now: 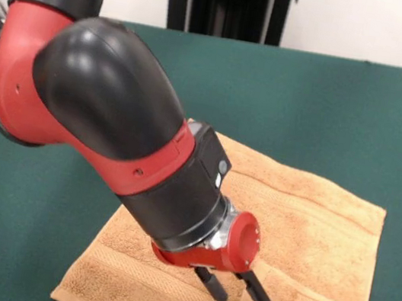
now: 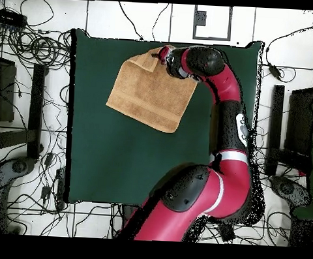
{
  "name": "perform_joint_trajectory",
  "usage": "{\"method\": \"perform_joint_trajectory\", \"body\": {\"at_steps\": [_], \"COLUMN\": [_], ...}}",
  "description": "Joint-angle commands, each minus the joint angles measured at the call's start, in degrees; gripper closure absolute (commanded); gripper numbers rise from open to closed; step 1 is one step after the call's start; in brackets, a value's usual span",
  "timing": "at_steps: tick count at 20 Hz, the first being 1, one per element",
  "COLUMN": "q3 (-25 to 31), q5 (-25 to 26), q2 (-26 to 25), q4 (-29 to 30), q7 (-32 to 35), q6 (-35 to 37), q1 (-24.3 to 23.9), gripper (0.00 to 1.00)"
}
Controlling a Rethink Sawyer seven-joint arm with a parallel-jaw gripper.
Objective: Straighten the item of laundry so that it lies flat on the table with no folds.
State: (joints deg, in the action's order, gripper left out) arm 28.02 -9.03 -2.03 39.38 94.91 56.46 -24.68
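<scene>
The item of laundry (image 1: 302,237), an orange-tan towel, lies toward the near edge of the green table (image 1: 332,103) in the front view. A narrow folded strip runs along it below the fingers. My gripper (image 1: 239,290) hovers just over that part of the towel, its two black fingers (image 1: 211,285) apart and open with nothing between them. In the overhead view the towel (image 2: 148,92) lies slanted near the far edge of the table (image 2: 118,159). Its far corner is doubled over beside the gripper (image 2: 162,55). The arm hides part of the towel's edge.
The red and black arm (image 1: 109,97) crosses the left half of the front view. Cables (image 2: 39,50) and black equipment (image 2: 296,129) lie on the floor around the table. The towel sits close to the table's edge.
</scene>
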Motion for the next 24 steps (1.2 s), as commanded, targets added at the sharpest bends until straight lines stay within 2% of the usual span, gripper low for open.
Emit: {"method": "perform_joint_trajectory", "body": {"at_steps": [1, 10, 14, 19, 24], "q3": [0.3, -0.1, 1.6, 3.3, 4.8], "q5": [3.1, 4.6, 3.1, 0.4, -1.1], "q2": [-5.4, -5.9, -6.0, -3.1, -3.5], "q4": [-2.1, -1.9, -1.5, 2.9, 0.9], "q7": [-0.7, -2.2, -3.5, -0.8, -0.7], "q6": [-2.0, -3.2, -1.2, -0.6, 1.9], "q1": [2.7, 2.2, 1.8, 2.2, 3.0], "gripper": [0.0, 0.0, 0.0, 0.0, 0.0]}}
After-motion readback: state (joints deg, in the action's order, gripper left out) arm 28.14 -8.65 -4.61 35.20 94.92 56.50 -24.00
